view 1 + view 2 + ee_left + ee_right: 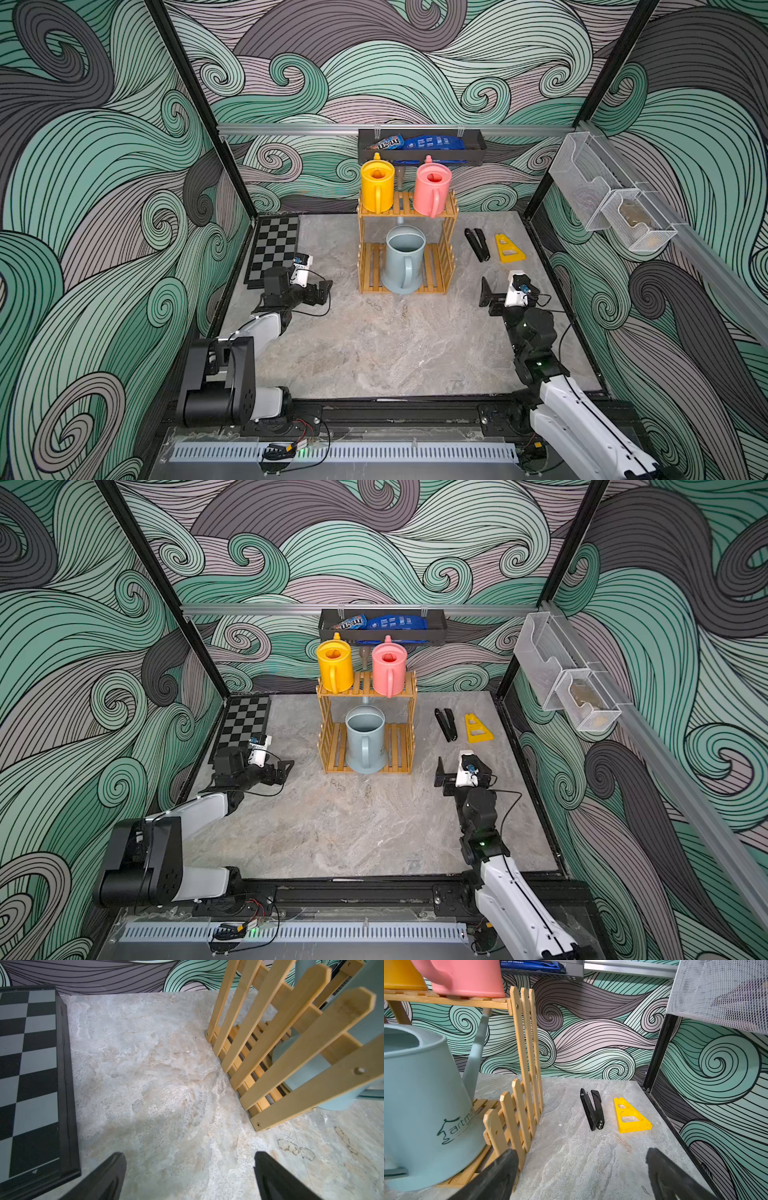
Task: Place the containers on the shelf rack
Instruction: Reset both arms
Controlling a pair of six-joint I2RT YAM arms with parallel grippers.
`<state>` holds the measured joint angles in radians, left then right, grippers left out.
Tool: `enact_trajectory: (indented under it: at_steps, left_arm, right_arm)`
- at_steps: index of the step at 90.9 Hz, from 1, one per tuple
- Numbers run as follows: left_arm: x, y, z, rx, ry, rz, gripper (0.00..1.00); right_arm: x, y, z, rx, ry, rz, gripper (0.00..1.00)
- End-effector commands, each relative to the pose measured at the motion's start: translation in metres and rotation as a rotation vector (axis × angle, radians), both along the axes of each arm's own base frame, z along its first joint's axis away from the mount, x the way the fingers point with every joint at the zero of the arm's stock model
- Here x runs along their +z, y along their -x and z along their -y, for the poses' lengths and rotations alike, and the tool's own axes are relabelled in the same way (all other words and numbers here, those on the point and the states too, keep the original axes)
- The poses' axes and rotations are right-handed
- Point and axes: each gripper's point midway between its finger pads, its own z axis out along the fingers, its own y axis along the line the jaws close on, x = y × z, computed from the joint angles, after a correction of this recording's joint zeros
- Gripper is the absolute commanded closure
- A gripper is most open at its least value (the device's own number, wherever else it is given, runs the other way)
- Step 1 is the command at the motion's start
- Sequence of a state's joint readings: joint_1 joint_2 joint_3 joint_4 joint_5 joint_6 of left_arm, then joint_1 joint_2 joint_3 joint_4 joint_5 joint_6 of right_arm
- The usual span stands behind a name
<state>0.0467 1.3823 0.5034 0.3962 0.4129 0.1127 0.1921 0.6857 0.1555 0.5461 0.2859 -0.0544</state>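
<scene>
The wooden shelf rack [407,214] [365,692] stands at the back middle of the table. On its top tier sit a yellow watering can [377,187] [400,974] and a pink one [432,189] [467,976]. A large pale blue can [403,262] [307,1070] [421,1095] stands upright on the bottom tier, handle toward the front. My left gripper [324,291] [189,1155] hangs open and empty over the table, left of the rack. My right gripper [484,291] [581,1151] is open and empty to the rack's right.
A chessboard [274,249] [31,1064] lies at the back left. A black stapler [476,244] [592,1109] and a yellow triangular piece [508,248] [629,1118] lie right of the rack. A black wall tray [473,145] and mesh baskets [602,195] hang on the walls.
</scene>
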Motion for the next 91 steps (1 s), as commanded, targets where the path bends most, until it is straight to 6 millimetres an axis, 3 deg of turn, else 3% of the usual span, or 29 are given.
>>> enact_trajectory:
  at_steps: [1, 22, 25, 41, 50, 63, 91]
  left_arm:
    - [0.018, -0.014, 0.005, -0.02, -0.005, 0.13, 0.01]
    - [0.019, -0.021, -0.013, 0.077, -0.084, 0.169, 0.01]
    - [0.007, -0.022, -0.017, 0.106, -0.084, 0.141, 0.01]
    - [-0.004, -0.026, -0.025, 0.16, -0.08, 0.237, 0.01]
    - [-0.013, -0.028, -0.039, 0.247, -0.084, 0.148, 0.01]
    - [-0.01, -0.031, -0.038, 0.241, -0.092, 0.158, 0.01]
    - [-0.01, -0.031, -0.037, 0.234, -0.09, 0.181, 0.01]
  right_arm:
    - [0.024, 0.001, 0.003, -0.016, -0.008, 0.143, 0.01]
    - [0.004, -0.008, 0.011, -0.069, -0.036, 0.143, 0.01]
    - [0.0, -0.011, 0.012, -0.078, -0.038, 0.136, 0.01]
    - [-0.011, -0.021, 0.02, -0.118, -0.047, 0.138, 0.01]
    - [-0.018, -0.025, 0.02, -0.114, -0.064, 0.134, 0.01]
    - [-0.02, -0.031, 0.024, -0.124, -0.076, 0.157, 0.01]
    - [-0.046, -0.055, 0.013, -0.017, -0.105, 0.085, 0.01]
